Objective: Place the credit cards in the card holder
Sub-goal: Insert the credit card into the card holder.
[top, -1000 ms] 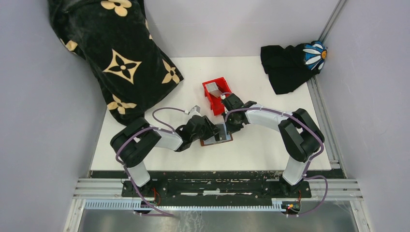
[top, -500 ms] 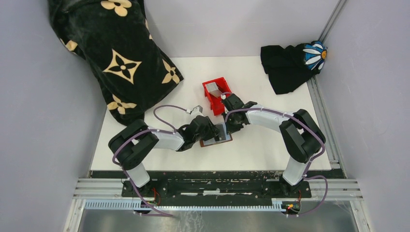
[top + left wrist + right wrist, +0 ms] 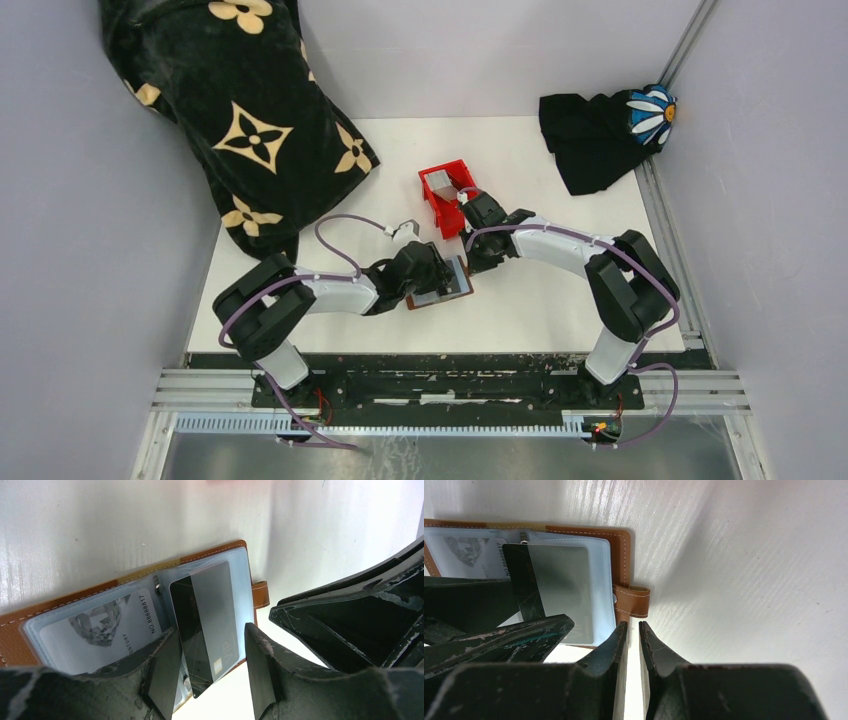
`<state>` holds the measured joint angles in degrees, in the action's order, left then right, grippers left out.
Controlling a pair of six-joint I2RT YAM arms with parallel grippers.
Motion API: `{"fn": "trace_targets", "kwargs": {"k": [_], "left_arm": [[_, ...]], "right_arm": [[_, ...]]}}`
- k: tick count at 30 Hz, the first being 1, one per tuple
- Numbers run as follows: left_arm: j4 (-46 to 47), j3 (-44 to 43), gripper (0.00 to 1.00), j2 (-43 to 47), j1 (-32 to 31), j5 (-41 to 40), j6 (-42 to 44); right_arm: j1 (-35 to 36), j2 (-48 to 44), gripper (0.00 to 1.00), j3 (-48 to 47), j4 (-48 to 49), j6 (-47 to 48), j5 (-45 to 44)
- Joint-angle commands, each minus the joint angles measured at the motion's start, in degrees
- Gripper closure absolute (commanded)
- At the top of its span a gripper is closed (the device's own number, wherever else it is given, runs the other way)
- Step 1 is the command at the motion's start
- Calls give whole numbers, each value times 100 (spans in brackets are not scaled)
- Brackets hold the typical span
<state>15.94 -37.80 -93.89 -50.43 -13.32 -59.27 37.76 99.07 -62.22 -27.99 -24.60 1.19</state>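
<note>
The card holder [image 3: 210, 555] is a brown wallet lying open on the white table, with clear sleeves inside. A diamond-print card [image 3: 105, 625] sits in its left sleeve. A grey and black credit card [image 3: 205, 615] is partly in the right sleeve, and its near end sticks out between the fingers of my left gripper [image 3: 211, 632]. That gripper is open, with a gap beside the card. My right gripper [image 3: 633, 625] is shut to a thin slit with nothing in it, its tips at the wallet's edge just below the snap tab [image 3: 634, 600]. From above, both grippers meet over the wallet [image 3: 440, 292].
A red bin [image 3: 447, 197] stands just behind the wallet with a grey card [image 3: 443, 180] in it. A black flower-patterned cloth [image 3: 240, 110] lies at the back left. A black cloth with a daisy [image 3: 600, 135] lies at the back right.
My left gripper's jaws have widened and let go of the grey card, which stays partly in the sleeve. The wallet has shifted slightly left. The right gripper has kept its place.
</note>
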Motion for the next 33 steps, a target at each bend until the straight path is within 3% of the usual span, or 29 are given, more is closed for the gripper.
{"fn": "trace_targets", "kwargs": {"k": [1,33], "left_arm": [[-1276,106,42,-172,-26,-278,507],[-1875,-746,49,-1455,-424,-460,642]], "right_arm": [[30,-85,81,-80,52,-18,-45],[120,295,81,131,347,-211,276]]}}
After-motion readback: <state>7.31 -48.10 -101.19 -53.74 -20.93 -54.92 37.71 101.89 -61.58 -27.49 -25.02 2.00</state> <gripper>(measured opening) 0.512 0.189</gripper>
